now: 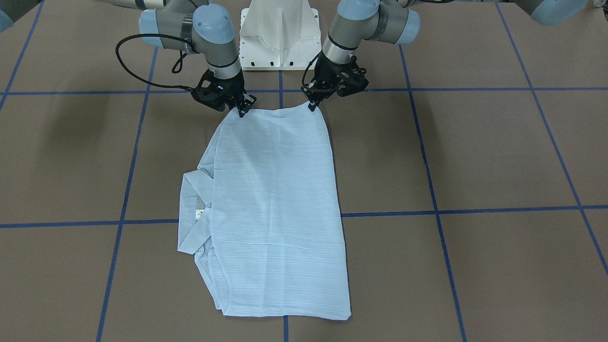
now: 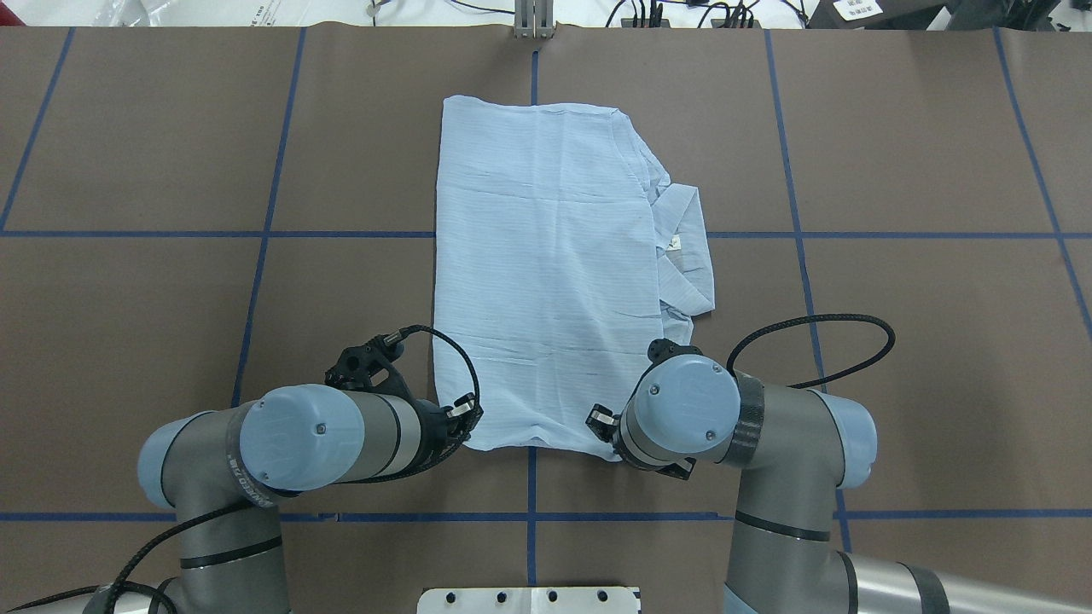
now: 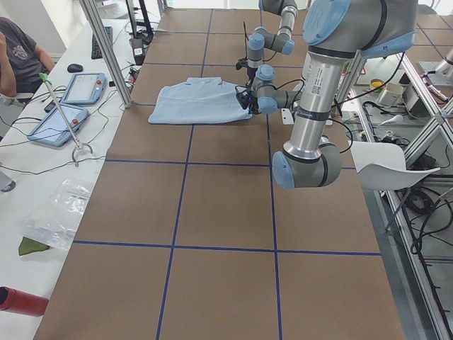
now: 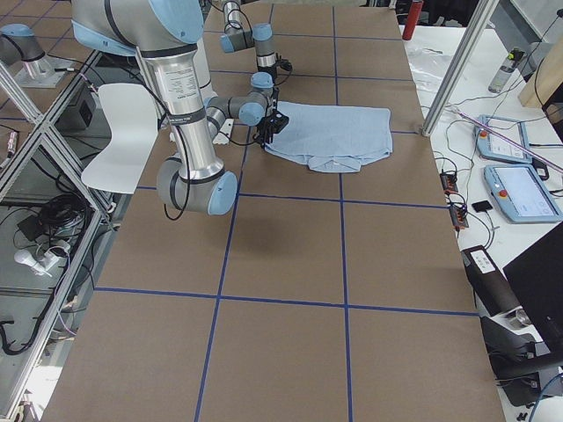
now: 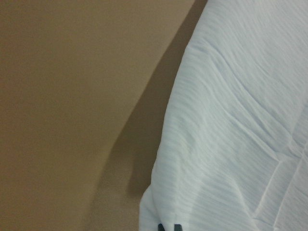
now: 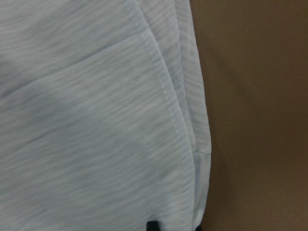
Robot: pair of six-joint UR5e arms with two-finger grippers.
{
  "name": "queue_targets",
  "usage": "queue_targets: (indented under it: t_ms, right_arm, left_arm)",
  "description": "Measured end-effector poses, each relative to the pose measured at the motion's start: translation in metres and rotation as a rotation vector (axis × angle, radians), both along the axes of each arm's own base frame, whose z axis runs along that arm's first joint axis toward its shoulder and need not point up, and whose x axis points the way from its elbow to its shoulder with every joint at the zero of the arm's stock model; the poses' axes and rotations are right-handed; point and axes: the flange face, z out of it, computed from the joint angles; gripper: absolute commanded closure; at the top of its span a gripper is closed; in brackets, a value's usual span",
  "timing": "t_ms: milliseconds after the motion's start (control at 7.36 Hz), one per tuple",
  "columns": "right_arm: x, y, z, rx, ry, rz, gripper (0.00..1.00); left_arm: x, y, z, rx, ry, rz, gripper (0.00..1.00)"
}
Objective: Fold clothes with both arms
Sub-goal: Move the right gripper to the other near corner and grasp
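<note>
The pale blue striped shirt [image 1: 275, 204] lies flat on the brown table, folded into a long rectangle, with its collar [image 1: 192, 223] sticking out on one side. In the overhead view the shirt [image 2: 546, 256] runs away from the robot. My left gripper [image 2: 467, 416] [image 1: 313, 105] is shut on the near left corner of the shirt's hem. My right gripper [image 2: 597, 418] [image 1: 241, 112] is closing on the near right corner. Both wrist views are partly filled with cloth [image 5: 231, 120] [image 6: 86, 120], with dark fingertips [image 5: 168, 227] [image 6: 153, 225] just showing at the bottom edge.
The white pedestal base [image 1: 280, 33] stands just behind the grippers. Blue tape lines [image 1: 475, 210] grid the brown table. Beyond the table's far edge a person [image 3: 18, 49] sits at a bench with tablets [image 3: 85, 88] and cables.
</note>
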Motion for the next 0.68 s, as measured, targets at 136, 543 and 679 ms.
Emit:
queue_targets:
  t_ms: [136,543,679]
  right_arm:
    - [0.003,-0.003,-0.002,0.002,-0.005,0.005,1.0]
    - [0.023,-0.008,-0.023,0.011,-0.054,0.015,1.0]
    - [0.032,-0.005,-0.031,0.007,-0.079,0.004,1.0]
  left_arm:
    - [0.0,0.0,0.0,0.0,-0.001,-0.001,1.0]
    - [-0.004,-0.002,-0.001,0.0,0.003,-0.003,1.0]
    - [-0.009,0.001,-0.002,-0.007,0.003,0.011,1.0]
